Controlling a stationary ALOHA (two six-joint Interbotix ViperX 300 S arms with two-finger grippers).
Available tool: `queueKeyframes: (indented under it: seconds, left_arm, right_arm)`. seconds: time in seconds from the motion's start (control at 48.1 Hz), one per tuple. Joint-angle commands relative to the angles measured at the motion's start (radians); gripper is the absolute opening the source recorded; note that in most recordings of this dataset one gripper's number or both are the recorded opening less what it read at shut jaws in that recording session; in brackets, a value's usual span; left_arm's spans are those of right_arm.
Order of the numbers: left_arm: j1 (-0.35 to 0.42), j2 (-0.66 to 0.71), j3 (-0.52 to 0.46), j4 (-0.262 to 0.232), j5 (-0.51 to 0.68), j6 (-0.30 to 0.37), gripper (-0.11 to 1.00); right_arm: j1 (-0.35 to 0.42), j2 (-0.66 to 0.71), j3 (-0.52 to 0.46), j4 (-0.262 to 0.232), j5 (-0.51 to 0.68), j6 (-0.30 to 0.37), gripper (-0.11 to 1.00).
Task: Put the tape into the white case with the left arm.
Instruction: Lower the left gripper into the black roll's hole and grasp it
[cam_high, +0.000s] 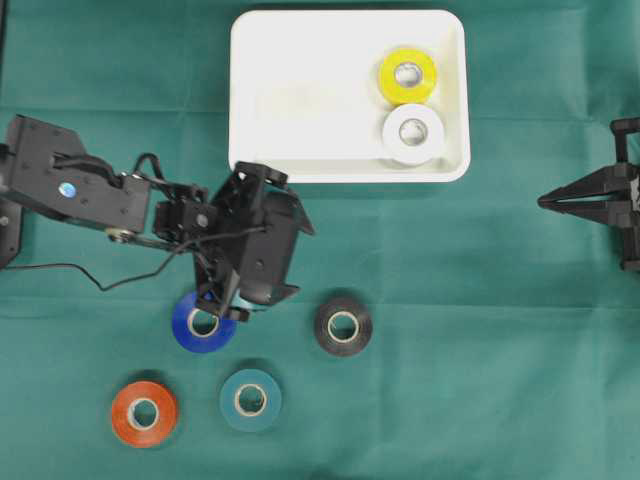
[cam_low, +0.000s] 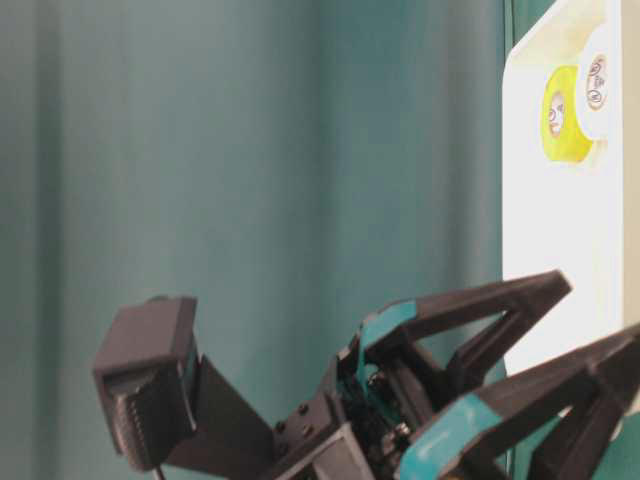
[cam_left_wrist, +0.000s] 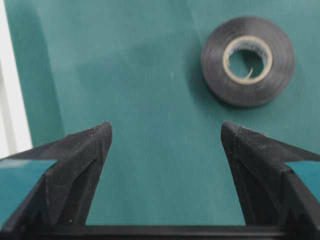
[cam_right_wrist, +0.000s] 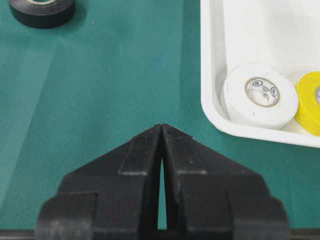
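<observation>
Below the white case, I see my left arm stretched across the green cloth, its left gripper spread wide and empty near the black roll. I count six rolls: two in the case, four loose. My right gripper is pinched closed.

White case, yellow tape, green cloth

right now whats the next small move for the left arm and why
Probably lower the open left gripper onto the black tape roll and close: it hangs near that roll, holding nothing, while the white plastic case holds only two rolls.
</observation>
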Motion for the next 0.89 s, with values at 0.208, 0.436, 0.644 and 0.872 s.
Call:
queueKeyframes:
  seconds: [0.208, 0.436, 0.644, 0.872]
  left_arm:
    - [-0.031, 0.063, -0.100, -0.002, -0.009, 0.002, 0.88]
    - [-0.043, 0.137, -0.169, -0.002, -0.009, 0.000, 0.88]
    - [-0.043, 0.202, -0.215, -0.002, -0.009, 0.000, 0.88]
    - [-0.043, 0.259, -0.258, -0.002, -0.009, 0.000, 0.88]
  right_arm:
    - [0.000, 0.006, -0.011, 0.000, -0.009, 0.002, -0.09]
    - [-0.002, 0.006, -0.009, 0.000, -0.009, 0.002, -0.09]
    - [0.000, 0.006, -0.011, -0.002, -0.009, 0.002, -0.09]
    - [-0.002, 0.006, -0.011, -0.002, -0.008, 0.002, -0.09]
